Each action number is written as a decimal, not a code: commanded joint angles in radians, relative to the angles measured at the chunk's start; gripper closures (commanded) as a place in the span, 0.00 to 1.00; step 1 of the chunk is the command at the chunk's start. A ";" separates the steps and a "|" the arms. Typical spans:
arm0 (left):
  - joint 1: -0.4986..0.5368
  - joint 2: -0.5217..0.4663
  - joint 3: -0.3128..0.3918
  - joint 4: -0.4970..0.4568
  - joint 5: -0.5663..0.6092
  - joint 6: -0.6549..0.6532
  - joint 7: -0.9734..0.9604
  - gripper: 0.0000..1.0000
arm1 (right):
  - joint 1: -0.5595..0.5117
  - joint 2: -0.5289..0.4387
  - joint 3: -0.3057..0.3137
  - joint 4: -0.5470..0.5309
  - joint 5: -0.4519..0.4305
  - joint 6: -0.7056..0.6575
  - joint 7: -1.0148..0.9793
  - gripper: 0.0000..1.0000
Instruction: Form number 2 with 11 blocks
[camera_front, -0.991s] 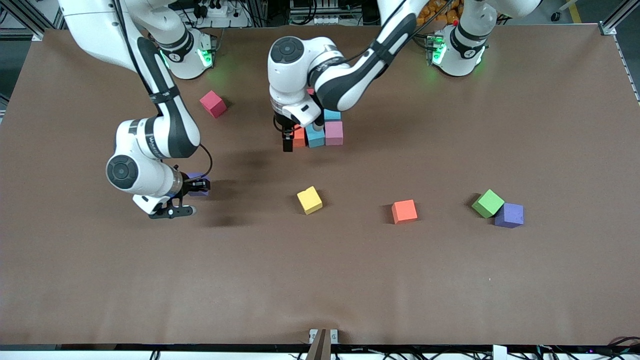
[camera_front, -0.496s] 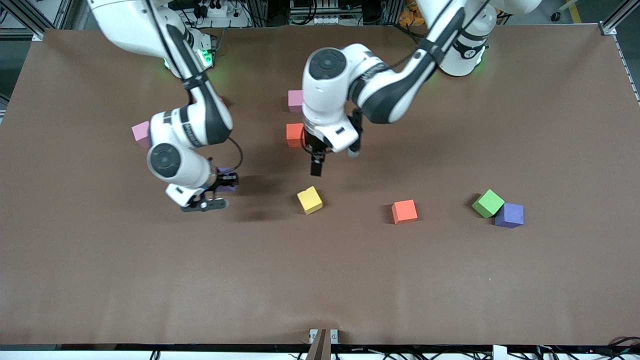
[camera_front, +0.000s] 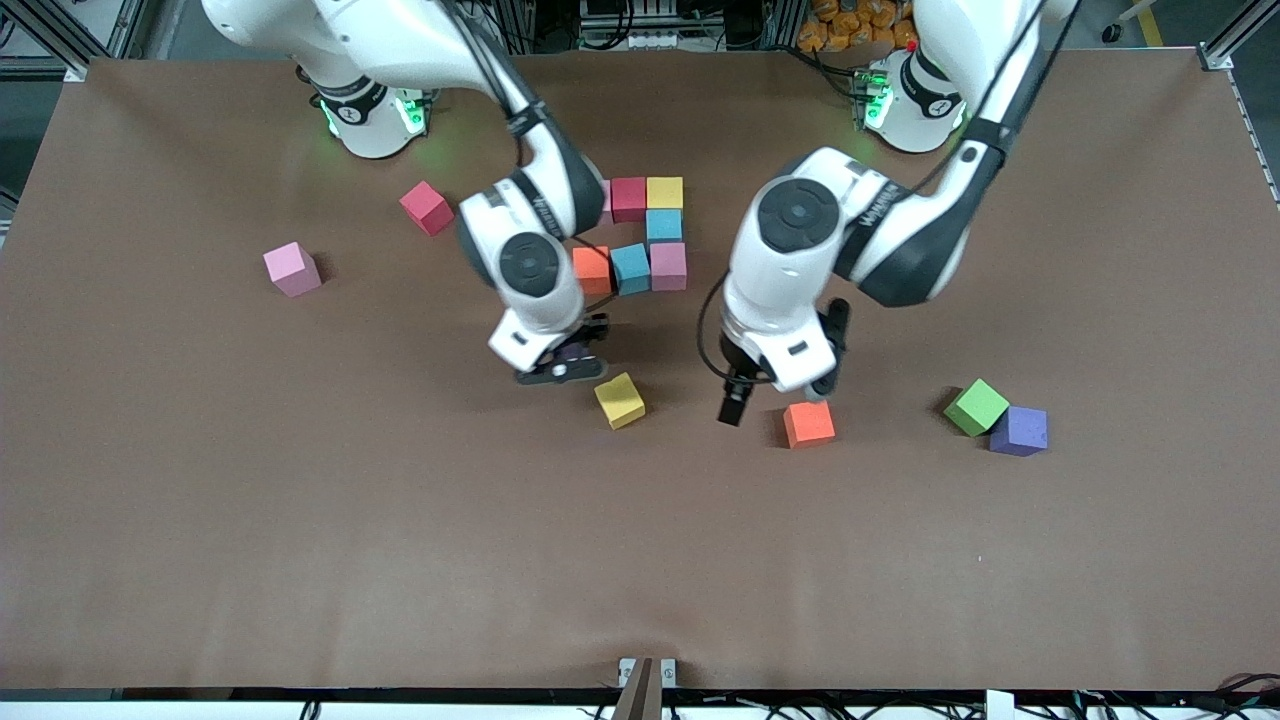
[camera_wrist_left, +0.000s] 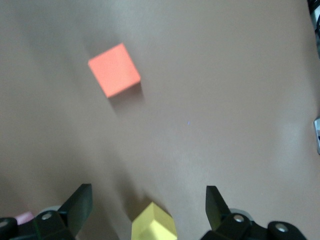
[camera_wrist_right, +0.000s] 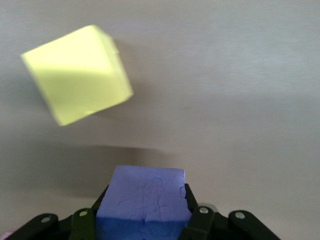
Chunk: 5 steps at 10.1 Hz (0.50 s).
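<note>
Starting at the right arm's end of the desk (camera_front: 150, 520), we see a loose pink block (camera_front: 292, 269). A loose crimson block (camera_front: 427, 207) sits farther from the front camera.

Next, the right gripper (camera_front: 565, 358) is clamped on a purple block (camera_wrist_right: 142, 195), held just off the desk. It hangs between the part-built number 2 (camera_front: 640, 235) and a loose yellow block (camera_front: 620, 400), close to the yellow one.

We count the digit so far:
- **Top row:** a sliver of pink that the right arm mostly hides, then the crimson cube (camera_front: 628, 198) and the yellow cube (camera_front: 664, 192).
- **Second row:** a light blue cube (camera_front: 663, 225) under the yellow one.
- **Third row:** orange (camera_front: 591, 270), light blue (camera_front: 630, 268) and pink (camera_front: 668, 265), touching.

That makes seven placed if the hidden pink counts, so the top three rows look done. We judge four are left: one cube under the orange for row four, then a full bottom row of three. The held purple block looks meant for the spot under the orange.

Toward the left arm's end, the left gripper (camera_front: 733, 405) hangs empty with its jaws wide apart. It is high over the desk, just beside a loose orange block (camera_front: 808, 423), which we take as its likely next pick.

Last come a green block (camera_front: 976, 406) and a second purple block (camera_front: 1018, 430), touching at a corner. That leaves plenty of spares.
</note>
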 joint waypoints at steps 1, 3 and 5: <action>0.045 -0.017 -0.014 -0.015 0.005 -0.025 0.209 0.00 | -0.021 0.027 0.041 0.046 0.005 -0.005 -0.004 1.00; 0.044 0.002 -0.013 0.001 -0.018 -0.027 0.408 0.00 | -0.023 0.027 0.062 0.015 0.004 0.023 -0.032 1.00; 0.041 0.058 -0.014 0.056 -0.050 -0.025 0.525 0.00 | -0.023 0.007 0.108 -0.118 0.002 0.164 -0.026 1.00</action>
